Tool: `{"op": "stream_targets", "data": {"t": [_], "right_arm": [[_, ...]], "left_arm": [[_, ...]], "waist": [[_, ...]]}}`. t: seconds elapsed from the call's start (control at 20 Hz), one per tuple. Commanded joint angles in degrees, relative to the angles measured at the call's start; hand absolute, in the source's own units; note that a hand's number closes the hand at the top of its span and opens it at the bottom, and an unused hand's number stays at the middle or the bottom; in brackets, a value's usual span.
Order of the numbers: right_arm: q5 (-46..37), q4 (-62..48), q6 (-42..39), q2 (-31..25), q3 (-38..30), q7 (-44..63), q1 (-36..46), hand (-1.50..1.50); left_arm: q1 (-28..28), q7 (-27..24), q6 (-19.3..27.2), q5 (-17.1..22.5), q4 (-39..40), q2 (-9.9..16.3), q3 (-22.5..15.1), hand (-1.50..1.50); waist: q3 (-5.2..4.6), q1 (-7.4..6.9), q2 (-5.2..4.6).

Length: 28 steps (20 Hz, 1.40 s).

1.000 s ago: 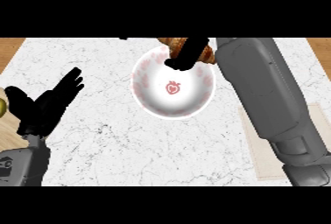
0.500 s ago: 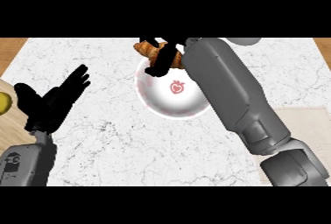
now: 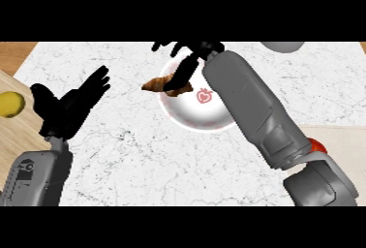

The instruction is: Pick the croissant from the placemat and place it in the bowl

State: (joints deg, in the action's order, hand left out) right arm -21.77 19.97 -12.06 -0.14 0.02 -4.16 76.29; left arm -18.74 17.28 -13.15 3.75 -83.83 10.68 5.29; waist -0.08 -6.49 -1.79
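The right hand [image 3: 187, 60] has let go of the croissant [image 3: 166, 85] at the left rim of the white bowl [image 3: 204, 116] (placing step). Next, I judge, it must draw away. The left hand [image 3: 70, 104] rests open at left.

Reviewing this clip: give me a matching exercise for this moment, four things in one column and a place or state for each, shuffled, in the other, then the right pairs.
Things
1. croissant
2. bowl
3. left hand
4. yellow fruit

Places or states
A. open, fingers up, over the counter's left side
B. at the view's left edge, on the wooden surface
C. white, with a red mark inside, partly under the right forearm
D. at the bowl's left rim, by the right hand

Pairs: 1-D, 2-C, 3-A, 4-B
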Motion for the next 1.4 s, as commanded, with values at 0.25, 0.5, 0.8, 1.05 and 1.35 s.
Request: {"op": "stream_targets", "data": {"t": [0.25, 0.5, 0.8, 1.05, 1.35], "right_arm": [[5.0, -4.5, 10.7, 0.1, 0.0, -8.5, 2.3, -1.50], [5.5, -6.7, 15.2, -0.5, -3.3, -9.4, 3.2, -1.50], [6.7, -7.8, 12.4, -11.8, -6.3, -13.2, 2.5, -1.50], [6.4, -6.7, 3.2, -19.3, -6.1, -22.8, 0.4, -1.50], [9.2, -3.6, -10.9, -26.9, -8.1, -31.9, -2.9, -1.50]], "left_arm": [[-0.8, -0.2, -0.6, 0.3, 0.0, 1.0, 0.8, 0.00], [0.4, 0.9, -0.9, 1.2, -0.2, 1.9, 2.0, 0.00], [3.0, -1.2, 0.4, -0.4, -0.2, 0.7, 1.3, 0.00], [2.0, 1.5, 0.5, 1.3, -2.3, 1.2, 2.6, 0.00], [6.4, 0.5, 2.7, -1.5, -4.1, -0.5, 0.8, 0.00]], "waist": [[0.01, -0.56, -0.12], [0.05, 2.02, 0.21], [0.08, 2.98, 0.31], [0.15, 3.52, 0.67], [0.14, 5.46, 1.55]]}}
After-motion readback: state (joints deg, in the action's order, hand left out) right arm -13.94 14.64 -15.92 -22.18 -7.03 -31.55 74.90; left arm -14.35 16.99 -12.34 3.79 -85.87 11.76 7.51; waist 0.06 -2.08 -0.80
